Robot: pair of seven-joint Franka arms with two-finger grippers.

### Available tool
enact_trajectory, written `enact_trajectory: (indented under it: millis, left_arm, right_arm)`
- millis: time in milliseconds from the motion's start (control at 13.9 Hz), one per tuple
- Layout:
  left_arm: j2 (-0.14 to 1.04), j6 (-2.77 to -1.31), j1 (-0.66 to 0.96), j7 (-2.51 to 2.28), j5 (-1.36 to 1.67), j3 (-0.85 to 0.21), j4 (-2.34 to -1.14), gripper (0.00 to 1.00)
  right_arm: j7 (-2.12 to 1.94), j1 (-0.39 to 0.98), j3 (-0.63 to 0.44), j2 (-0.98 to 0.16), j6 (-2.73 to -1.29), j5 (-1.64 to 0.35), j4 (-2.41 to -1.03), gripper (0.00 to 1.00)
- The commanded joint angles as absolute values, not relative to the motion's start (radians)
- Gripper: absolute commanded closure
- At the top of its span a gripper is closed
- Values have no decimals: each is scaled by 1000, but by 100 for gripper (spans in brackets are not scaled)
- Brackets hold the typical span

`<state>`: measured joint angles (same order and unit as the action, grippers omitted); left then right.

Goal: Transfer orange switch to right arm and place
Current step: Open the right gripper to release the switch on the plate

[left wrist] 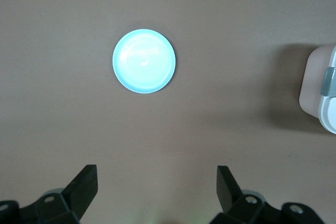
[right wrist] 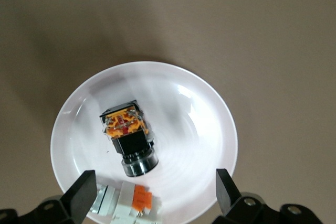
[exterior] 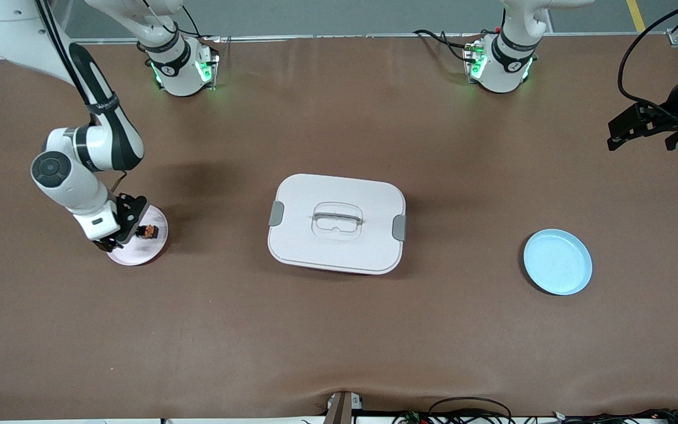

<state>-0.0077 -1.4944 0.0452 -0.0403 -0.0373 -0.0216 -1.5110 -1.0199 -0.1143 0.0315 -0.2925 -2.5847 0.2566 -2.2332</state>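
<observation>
The orange switch [exterior: 150, 231] [right wrist: 127, 132], a small black block with an orange top and a round dark end, lies on a white plate [exterior: 139, 252] [right wrist: 199, 129] toward the right arm's end of the table. My right gripper [exterior: 121, 231] [right wrist: 155, 184] is low over that plate, open, with the switch just clear of its fingertips. A white-grey little part with an orange piece [right wrist: 126, 203] lies on the plate between the open fingers, close to one of them. My left gripper [exterior: 612, 136] [left wrist: 157, 179] hangs open and empty, high over the left arm's end of the table.
A white lidded box [exterior: 336, 224] [left wrist: 320, 93] with a handle and grey clips sits mid-table. A light blue plate [exterior: 557, 262] [left wrist: 144, 61] rests bare toward the left arm's end, nearer to the front camera than the box. Cables run along the table's near edge.
</observation>
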Motion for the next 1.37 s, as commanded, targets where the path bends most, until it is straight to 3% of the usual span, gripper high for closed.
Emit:
enact_trajectory:
  millis: [0, 576, 936, 1296]
  left_arm:
    - [-11, -1511, -17, -29, -20, -86, -1516, 0]
    - [-20, -1503, -21, -26, -20, -84, -1506, 0]
    - [-17, -1488, -21, -26, -23, -83, -1509, 0]
    - [-21, -1493, -21, -26, -28, -83, -1508, 0]
  right_arm:
    - [-772, -126, 46, -256, -2546, 279, -2223, 0]
    - [-71, -130, 51, -256, -2588, 264, -2200, 0]
    - [55, -121, 52, -230, -2563, 187, -2152, 0]
    - [57, -104, 69, -218, -2242, 125, -1936, 0]
